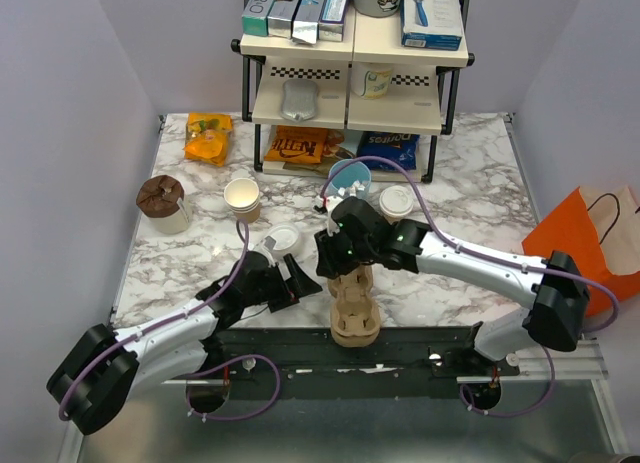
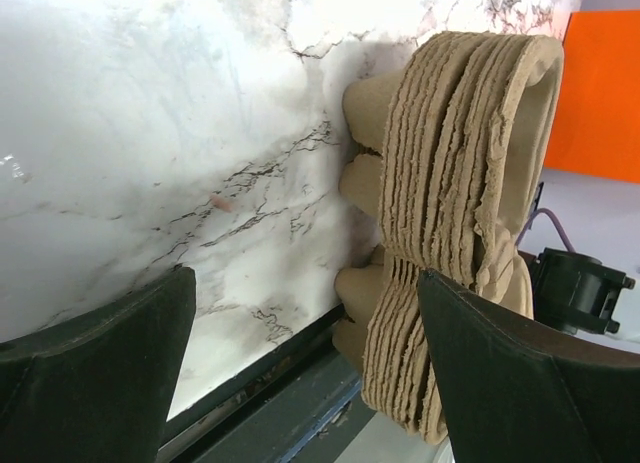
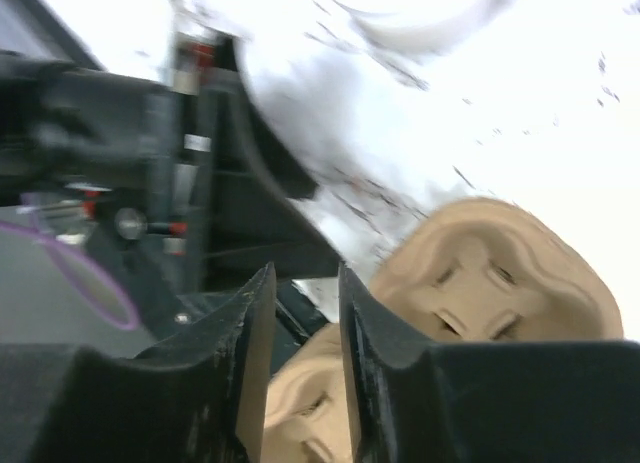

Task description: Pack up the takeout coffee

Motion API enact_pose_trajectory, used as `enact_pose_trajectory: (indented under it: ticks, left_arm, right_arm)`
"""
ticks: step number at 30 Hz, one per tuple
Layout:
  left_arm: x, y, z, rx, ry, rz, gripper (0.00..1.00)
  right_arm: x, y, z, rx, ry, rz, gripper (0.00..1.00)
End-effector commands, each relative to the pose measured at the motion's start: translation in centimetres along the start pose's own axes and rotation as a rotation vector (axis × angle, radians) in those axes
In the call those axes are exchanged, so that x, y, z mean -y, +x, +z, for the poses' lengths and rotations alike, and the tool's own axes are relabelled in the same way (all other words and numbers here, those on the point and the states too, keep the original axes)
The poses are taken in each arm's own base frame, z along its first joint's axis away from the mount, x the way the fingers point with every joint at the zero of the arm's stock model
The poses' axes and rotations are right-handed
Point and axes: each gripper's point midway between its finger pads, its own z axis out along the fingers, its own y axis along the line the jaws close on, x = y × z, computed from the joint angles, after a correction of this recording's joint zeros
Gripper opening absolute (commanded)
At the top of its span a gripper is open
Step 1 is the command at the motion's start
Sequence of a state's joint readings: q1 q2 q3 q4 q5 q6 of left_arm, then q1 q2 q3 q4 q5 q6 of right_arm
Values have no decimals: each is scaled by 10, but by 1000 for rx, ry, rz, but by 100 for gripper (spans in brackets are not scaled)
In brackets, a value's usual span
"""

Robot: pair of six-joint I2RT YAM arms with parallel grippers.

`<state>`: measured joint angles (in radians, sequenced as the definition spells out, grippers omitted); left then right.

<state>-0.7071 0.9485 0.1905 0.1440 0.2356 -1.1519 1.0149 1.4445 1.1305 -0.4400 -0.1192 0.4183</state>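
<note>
Right wrist view motion-blurred; pulp carrier stack (image 3: 480, 273) cut by bottom edge. Top view: right gripper (image 1: 338, 255) hides stack's top.

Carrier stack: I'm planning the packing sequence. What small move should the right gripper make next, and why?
Probably lower the right gripper onto the top rim of the carrier stack and close, to lift one tray off. Its fingers stand slightly apart just above it, holding nothing; the open left gripper sits beside the stack, and the takeout coffee stands unpacked behind.
</note>
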Motion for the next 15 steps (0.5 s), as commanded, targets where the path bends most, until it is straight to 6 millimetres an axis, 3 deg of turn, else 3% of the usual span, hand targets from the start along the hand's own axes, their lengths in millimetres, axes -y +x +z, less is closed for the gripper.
enact_pose_trajectory:
  ticks: [1, 5, 9, 15]
  left_arm:
    - [-18, -1, -3, 21, -75, 15, 99]
    - [-16, -2, -4, 25, -70, 23, 99]
    - [-15, -3, -3, 24, -68, 32, 99]
    - [-13, -3, -3, 21, -65, 37, 99]
  right_arm:
    - [25, 19, 4, -85, 155, 15, 47]
    - [36, 33, 13, -140, 230, 11, 51]
    - [35, 36, 19, -170, 232, 8, 52]
    - [40, 44, 23, -201, 257, 15, 47]
